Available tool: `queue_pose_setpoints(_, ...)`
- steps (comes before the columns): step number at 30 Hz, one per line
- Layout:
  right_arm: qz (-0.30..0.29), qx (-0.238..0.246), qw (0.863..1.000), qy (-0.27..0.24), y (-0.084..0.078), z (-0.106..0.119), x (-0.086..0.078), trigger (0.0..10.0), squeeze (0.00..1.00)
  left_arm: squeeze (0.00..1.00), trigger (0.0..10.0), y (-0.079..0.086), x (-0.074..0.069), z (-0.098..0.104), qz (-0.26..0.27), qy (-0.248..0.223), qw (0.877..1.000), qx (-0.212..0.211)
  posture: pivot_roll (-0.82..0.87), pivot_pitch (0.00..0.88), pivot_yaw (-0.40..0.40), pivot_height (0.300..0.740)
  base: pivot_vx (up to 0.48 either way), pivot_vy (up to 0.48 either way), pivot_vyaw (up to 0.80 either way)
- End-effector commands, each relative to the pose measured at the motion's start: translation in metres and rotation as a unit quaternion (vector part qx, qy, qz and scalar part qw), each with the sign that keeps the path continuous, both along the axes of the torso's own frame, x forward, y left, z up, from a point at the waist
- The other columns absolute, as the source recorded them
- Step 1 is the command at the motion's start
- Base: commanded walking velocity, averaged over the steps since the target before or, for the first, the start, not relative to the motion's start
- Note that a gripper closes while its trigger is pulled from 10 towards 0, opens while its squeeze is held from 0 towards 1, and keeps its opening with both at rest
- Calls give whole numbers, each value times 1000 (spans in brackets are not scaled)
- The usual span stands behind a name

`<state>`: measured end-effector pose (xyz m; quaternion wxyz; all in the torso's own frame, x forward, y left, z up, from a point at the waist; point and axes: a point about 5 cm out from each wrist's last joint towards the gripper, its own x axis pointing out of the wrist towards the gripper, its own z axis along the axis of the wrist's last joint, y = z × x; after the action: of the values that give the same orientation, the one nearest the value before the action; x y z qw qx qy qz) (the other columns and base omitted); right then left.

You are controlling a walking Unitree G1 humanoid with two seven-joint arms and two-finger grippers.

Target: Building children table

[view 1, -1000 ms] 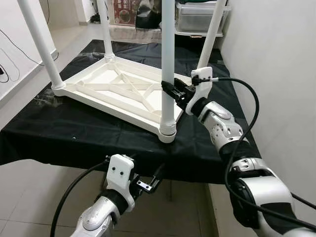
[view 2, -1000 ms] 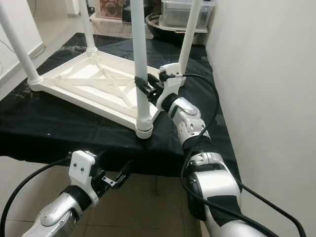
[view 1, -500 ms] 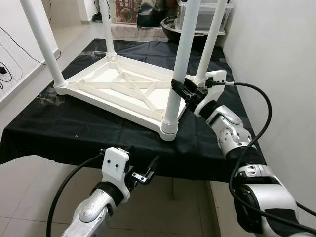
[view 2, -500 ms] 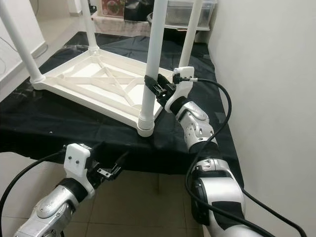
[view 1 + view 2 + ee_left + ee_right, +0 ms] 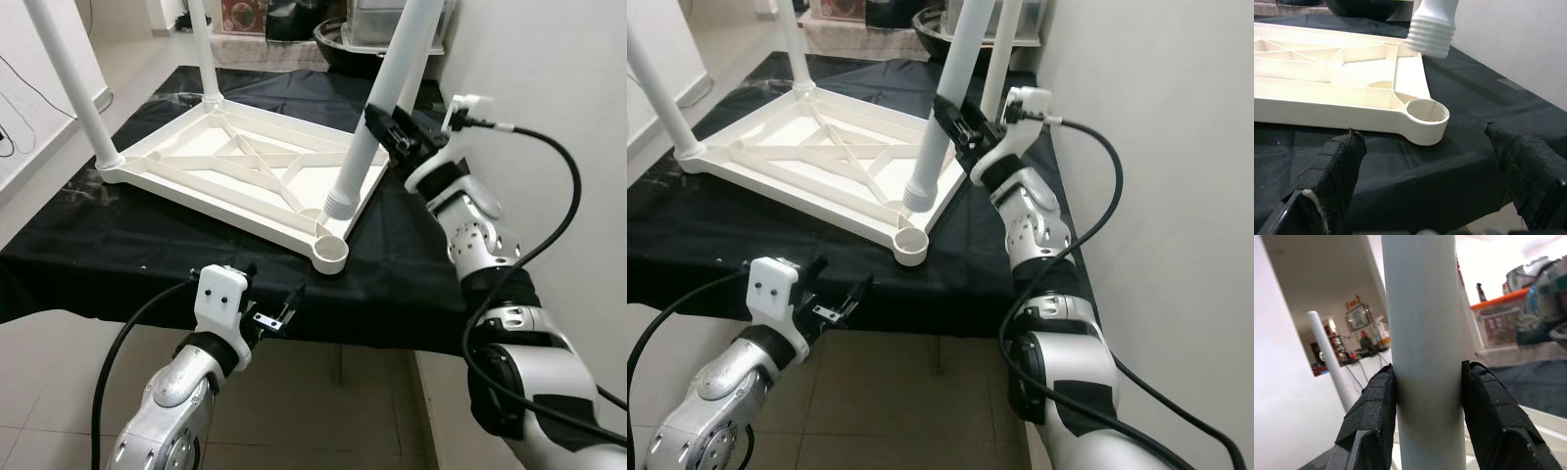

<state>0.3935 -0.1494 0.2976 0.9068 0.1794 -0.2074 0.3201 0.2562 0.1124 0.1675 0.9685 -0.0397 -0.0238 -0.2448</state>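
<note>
Right end effector point(image 5: 389, 128) clamped on tilted white leg point(image 5: 377, 103), threaded end just above empty corner socket point(image 5: 331, 251) of upturned tabletop point(image 5: 225, 176) on worktop; straighten leg before seating; left end effector point(image 5: 1435, 166) open, idle

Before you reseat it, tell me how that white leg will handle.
The leg looks like rigid, probably light, hollow plastic. The right gripper clamps its smooth round shaft, so it may twist or slip. Tilted with its threaded end above the corner socket, it could cross-thread.
</note>
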Motion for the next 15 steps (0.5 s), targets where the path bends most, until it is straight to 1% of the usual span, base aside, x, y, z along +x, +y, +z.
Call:
queue_pose_setpoints(1, 29, 1, 999, -16, 7, 5, -5, 0, 0, 1000, 10000, 4, 4, -1, 1, 11, 1000, 7, 98, 100, -27, 740, 0, 0, 0)
queue_pose_setpoints(2, 29, 1, 999, -16, 7, 5, -5, 0, 0, 1000, 10000, 4, 4, -1, 1, 11, 1000, 7, 98, 100, -27, 740, 0, 0, 0)
queue_pose_setpoints(3, 54, -6, 998, -25, 14, 7, -10, 0, 0, 1000, 10000, 8, 12, 4, 2, 5, 1000, 15, 99, 100, -25, 740, 0, 0, 0)
queue_pose_setpoints(4, 54, -6, 998, -25, 14, 7, -10, 0, 0, 1000, 10000, 8, 12, 4, 2, 5, 1000, 15, 99, 100, -25, 740, 0, 0, 0)
queue_pose_setpoints(5, 79, -12, 996, -31, 22, 6, -15, 0, 0, 0, 10000, 12, 21, 9, 0, -2, 999, 33, 98, 100, -23, 740, 0, 0, 0)
queue_pose_setpoints(6, 79, -12, 996, -31, 22, 6, -15, 0, 0, 0, 10000, 12, 21, 9, 0, -2, 999, 33, 98, 100, -23, 740, 0, 0, 0)
queue_pose_setpoints(7, 98, -15, 995, -32, 28, 5, -20, 0, 0, 0, 10000, 17, 29, 14, 2, -5, 999, 48, 99, 102, -23, 740, 0, 0, 0)
queue_pose_setpoints(9, 98, -15, 995, -32, 28, 5, -20, 0, 0, 0, 10000, 17, 29, 14, 2, -5, 999, 48, 99, 102, -23, 740, 0, 0, 0)
queue_pose_setpoints(11, 127, -23, 991, -31, 38, -1, -27, 0, 0, 0, 10000, 22, 43, 23, 6, -20, 997, 74, 98, 100, -20, 740, 0, 0, 0)
queue_pose_setpoints(12, 127, -23, 991, -31, 38, -1, -27, 0, 0, 0, 10000, 22, 43, 23, 6, -20, 997, 74, 98, 100, -20, 740, 0, 0, 0)
queue_pose_setpoints(13, 135, -24, 990, -28, 41, -4, -28, 0, 0, 0, 10000, 23, 48, 26, 7, -28, 996, 88, 101, 101, -21, 740, 0, 0, 0)
queue_pose_setpoints(15, 135, -24, 990, -28, 41, -4, -28, 0, 0, 0, 10000, 23, 48, 26, 7, -28, 996, 88, 101, 101, -21, 740, 0, 0, 0)
